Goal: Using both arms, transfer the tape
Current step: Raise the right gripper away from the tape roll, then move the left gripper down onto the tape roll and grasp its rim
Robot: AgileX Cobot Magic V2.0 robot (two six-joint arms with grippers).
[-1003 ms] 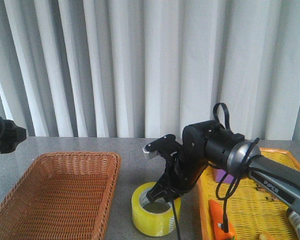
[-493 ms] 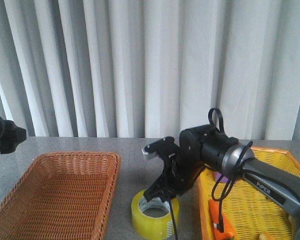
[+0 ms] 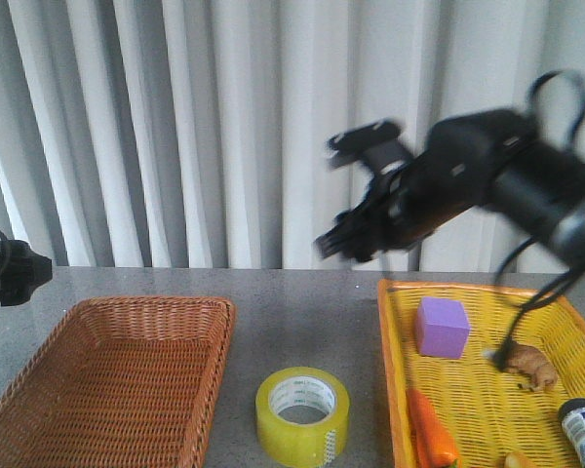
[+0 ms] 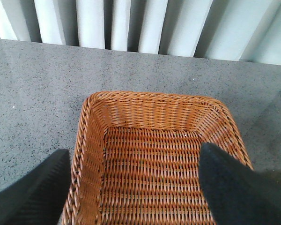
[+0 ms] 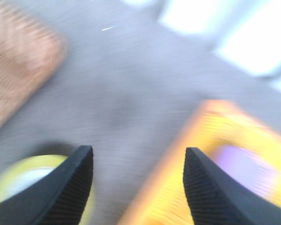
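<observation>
One tape [image 3: 302, 414] roll lies flat on the counter [image 3: 292, 312] near its front edge, between one wicker basket [image 3: 107, 380] and one yellow tray [image 3: 487, 390]. Two grippers are present: the right gripper [image 5: 138, 187] is raised with jaws wide apart and empty; the left gripper [image 4: 131, 187] hovers over the basket, jaws spread and empty.

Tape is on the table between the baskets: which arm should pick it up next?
Probably left. The tape lies beside the wicker basket, over which the left gripper hangs open. The right gripper, also open, is raised high above the table.
</observation>
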